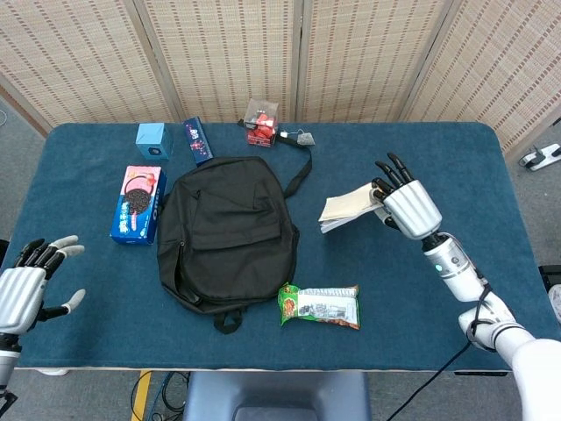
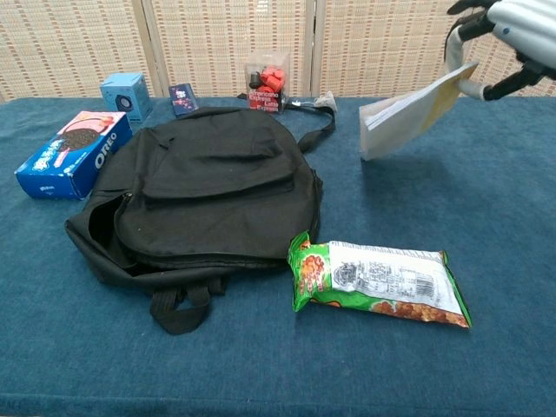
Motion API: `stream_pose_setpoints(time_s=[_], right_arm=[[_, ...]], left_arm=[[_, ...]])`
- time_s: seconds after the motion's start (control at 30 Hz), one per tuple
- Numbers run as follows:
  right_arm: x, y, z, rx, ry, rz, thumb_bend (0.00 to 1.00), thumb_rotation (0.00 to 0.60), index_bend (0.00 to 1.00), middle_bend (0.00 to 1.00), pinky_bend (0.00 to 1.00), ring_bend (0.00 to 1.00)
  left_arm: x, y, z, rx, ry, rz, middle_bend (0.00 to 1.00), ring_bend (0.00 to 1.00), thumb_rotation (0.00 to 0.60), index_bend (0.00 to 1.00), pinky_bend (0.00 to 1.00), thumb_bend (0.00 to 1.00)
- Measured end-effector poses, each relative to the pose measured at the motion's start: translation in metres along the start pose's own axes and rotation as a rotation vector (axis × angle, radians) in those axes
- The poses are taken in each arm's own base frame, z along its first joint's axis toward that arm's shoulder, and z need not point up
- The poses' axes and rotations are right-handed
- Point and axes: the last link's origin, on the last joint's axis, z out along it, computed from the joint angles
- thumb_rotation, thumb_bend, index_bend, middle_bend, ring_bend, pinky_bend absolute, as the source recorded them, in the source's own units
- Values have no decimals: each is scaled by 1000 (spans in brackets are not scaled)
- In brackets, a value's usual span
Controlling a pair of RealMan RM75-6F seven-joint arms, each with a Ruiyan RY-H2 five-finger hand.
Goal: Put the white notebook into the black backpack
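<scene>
The white notebook (image 1: 348,209) (image 2: 407,115) hangs tilted in the air, right of the backpack, with its free end drooping to the left. My right hand (image 1: 404,202) (image 2: 508,26) grips its right edge, well above the table. The black backpack (image 1: 227,230) (image 2: 204,187) lies flat on the blue table, its zip opening gaping along the left side. My left hand (image 1: 26,285) hovers at the table's front left corner, fingers spread and holding nothing; the chest view does not show it.
A green snack bag (image 1: 320,306) (image 2: 378,280) lies in front of the backpack's right side. An Oreo box (image 1: 138,203) (image 2: 73,152) sits left of the backpack. At the back stand a blue cube (image 1: 153,139), a small dark box (image 1: 198,140) and a red-filled clear box (image 1: 261,122).
</scene>
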Motion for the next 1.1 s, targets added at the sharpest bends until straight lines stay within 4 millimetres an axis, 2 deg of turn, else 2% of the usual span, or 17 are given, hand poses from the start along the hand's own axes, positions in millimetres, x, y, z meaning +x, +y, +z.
stream_pose_setpoints(time_s=[0.3, 0.47, 0.57, 0.83, 1.1], right_arm=[[61, 17, -15, -41, 100, -47, 449, 600, 667, 410, 20, 129], [97, 24, -25, -74, 142, -93, 450, 600, 669, 411, 20, 132], [111, 28, -32, -96, 161, -114, 449, 600, 669, 411, 19, 132], [122, 30, -45, -128, 167, -135, 449, 600, 673, 413, 20, 134], [119, 28, -49, -124, 157, -126, 449, 600, 676, 416, 20, 137]], left_arm=[[-12, 34, 48, -197, -107, 14, 162, 165, 600, 299, 70, 284], [-30, 58, 70, -291, -165, 29, 162, 163, 600, 296, 70, 284], [-43, 72, 80, -336, -201, 47, 163, 159, 600, 290, 70, 284], [-76, 106, 94, -438, -273, 92, 162, 156, 600, 262, 70, 284], [-106, 124, 102, -481, -331, 181, 121, 150, 600, 212, 70, 284]])
